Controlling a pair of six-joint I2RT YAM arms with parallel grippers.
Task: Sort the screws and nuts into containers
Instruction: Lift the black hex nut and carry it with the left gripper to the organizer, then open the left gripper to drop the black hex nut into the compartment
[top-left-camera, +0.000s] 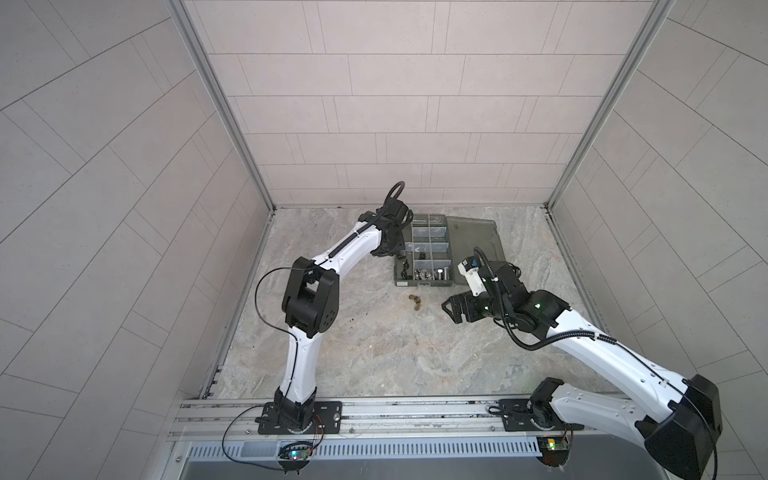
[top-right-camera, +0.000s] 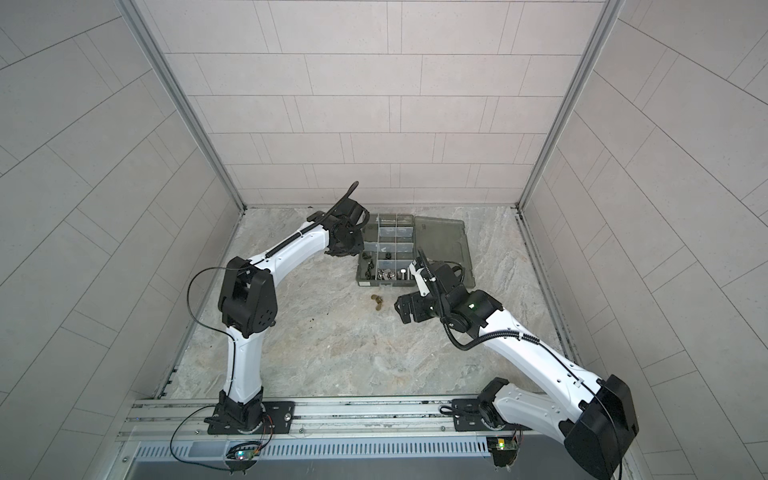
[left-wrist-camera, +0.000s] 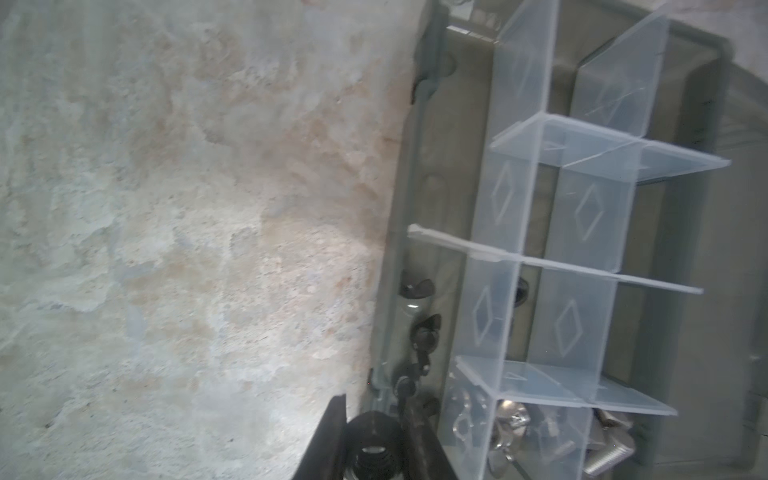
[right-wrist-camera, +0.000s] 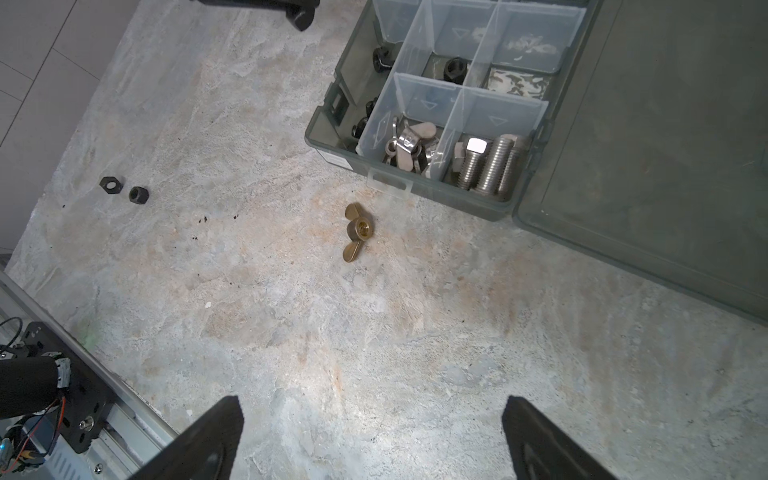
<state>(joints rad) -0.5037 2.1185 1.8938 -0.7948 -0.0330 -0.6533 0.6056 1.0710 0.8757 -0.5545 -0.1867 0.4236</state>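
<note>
Nut (left-wrist-camera: 374, 440), black, threaded, in L fingers (left-wrist-camera: 328, 432), brass wingnut (right-wrist-camera: 356, 232) loose

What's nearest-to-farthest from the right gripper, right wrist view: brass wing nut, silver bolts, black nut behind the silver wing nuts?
1. brass wing nut, on the table ahead of the right gripper.
2. silver bolts, in the box, near corner compartment.
3. black nut, compartment farther back.

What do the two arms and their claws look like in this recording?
The left arm and right arm are built alike: smooth white shell links joined by bulky black joint housings. A black corrugated cable runs along each arm. A small green light glows on the right arm's wrist. The left claw and right claw have plain black, flat, tapering fingers.
</note>
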